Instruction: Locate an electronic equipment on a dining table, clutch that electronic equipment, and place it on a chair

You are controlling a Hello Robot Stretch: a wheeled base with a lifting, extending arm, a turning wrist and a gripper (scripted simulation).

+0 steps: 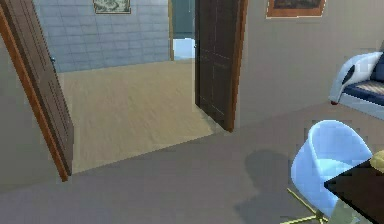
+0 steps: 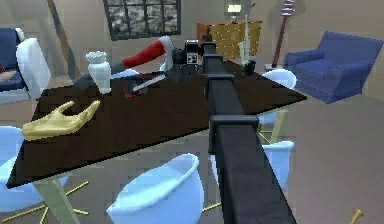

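The arm [image 2: 235,140] reaches across the dark dining table [image 2: 150,125], its tool [image 2: 188,56] near the far edge; whether it holds anything I cannot tell. A small dark flat thing [image 2: 146,85], likely the electronic equipment, lies near that edge, right of the white vase [image 2: 97,68]. I'd line up squarely over it before lifting.

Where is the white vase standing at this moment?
In the arm side view's left, the white vase stands on the dark dining table, beyond the yellow hand-shaped figure.
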